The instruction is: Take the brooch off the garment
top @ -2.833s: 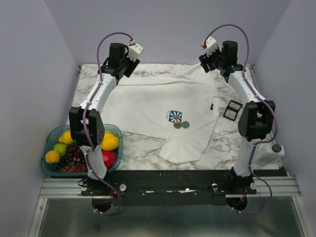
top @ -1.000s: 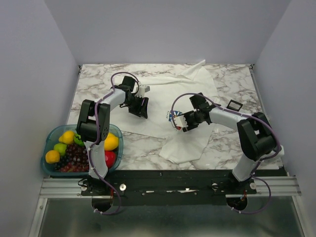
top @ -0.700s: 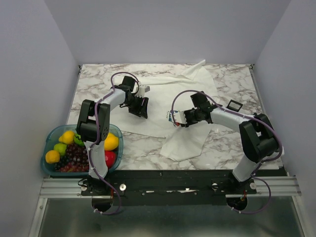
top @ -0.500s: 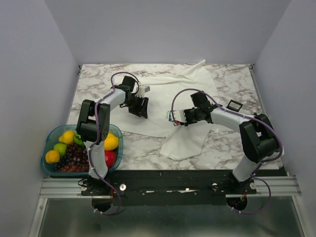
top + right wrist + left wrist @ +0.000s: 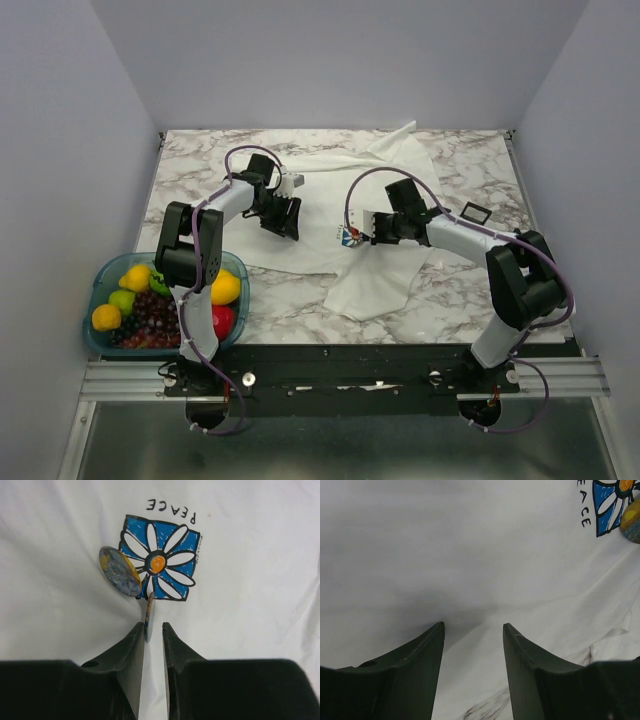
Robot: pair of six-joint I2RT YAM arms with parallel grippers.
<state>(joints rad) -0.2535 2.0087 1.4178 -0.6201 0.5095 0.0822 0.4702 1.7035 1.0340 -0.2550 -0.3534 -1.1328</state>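
Observation:
The garment (image 5: 330, 190) is a white T-shirt spread on the marble table, with a blue square daisy print (image 5: 159, 562). Two small round badges sit at the print's lower edge. One blue-grey badge (image 5: 120, 572) tilts up from the cloth. The other, the brooch (image 5: 149, 616), stands edge-on between the fingers of my right gripper (image 5: 152, 627), which is nearly closed around it; the cloth (image 5: 250, 555) rises with it. In the top view my right gripper (image 5: 358, 236) is at the print. My left gripper (image 5: 285, 222) is open, its fingers pressed on the shirt (image 5: 470, 555) left of the print (image 5: 612, 502).
A teal basket (image 5: 100, 280) of fruit stands at the front left beside the left arm. A small black square frame (image 5: 474, 212) lies on the table right of the shirt. The shirt's lower part is bunched toward the front.
Both arms came down from the back onto the shirt. Over the last second my right gripper moved back and up with the brooch, dragging the shirt's lower part with it. The left gripper stayed put.

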